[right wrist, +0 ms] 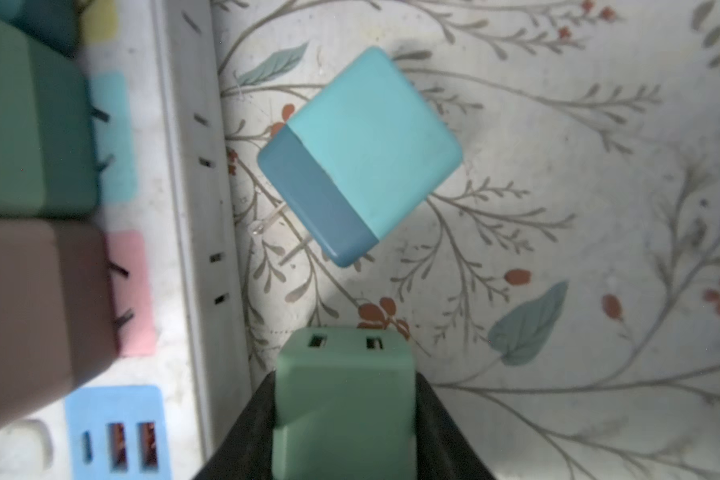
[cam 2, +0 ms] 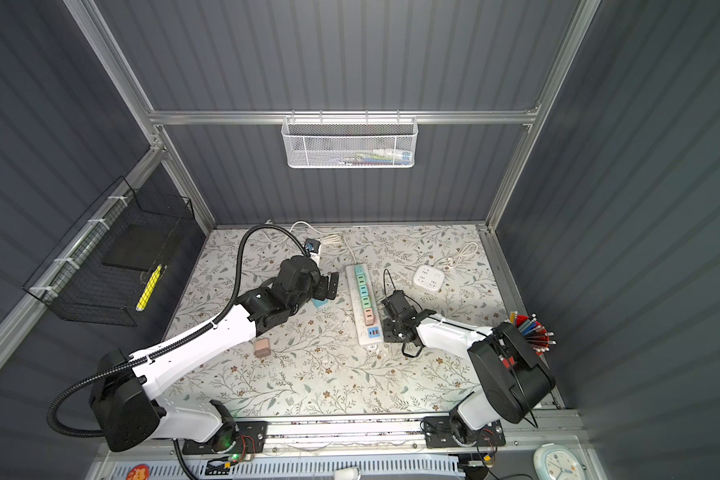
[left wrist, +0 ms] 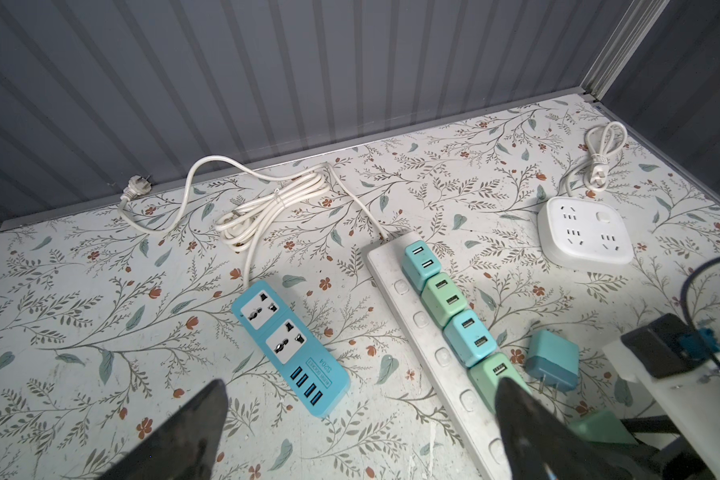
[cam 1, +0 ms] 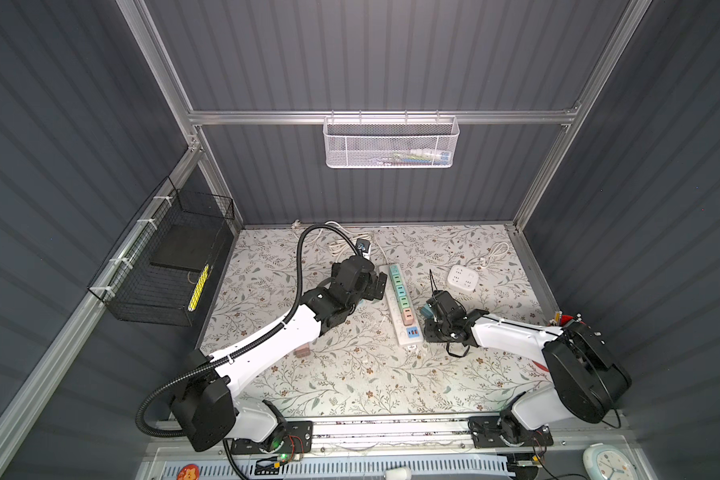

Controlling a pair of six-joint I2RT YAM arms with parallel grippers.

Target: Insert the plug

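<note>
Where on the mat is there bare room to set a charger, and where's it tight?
Bare: the mat between the arm bases, up to the long white strip; also the back stretch between that strip and the square socket. Crowded: beside the strip, where the right gripper holds a green charger by the loose blue charger.

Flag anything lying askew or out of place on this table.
The blue charger lies on its side, skewed, beside the white power strip, its prongs exposed rather than plugged in. A pinkish-brown charger also lies loose, away from the strip. The right hand grips a green charger, not yet inserted.
</note>
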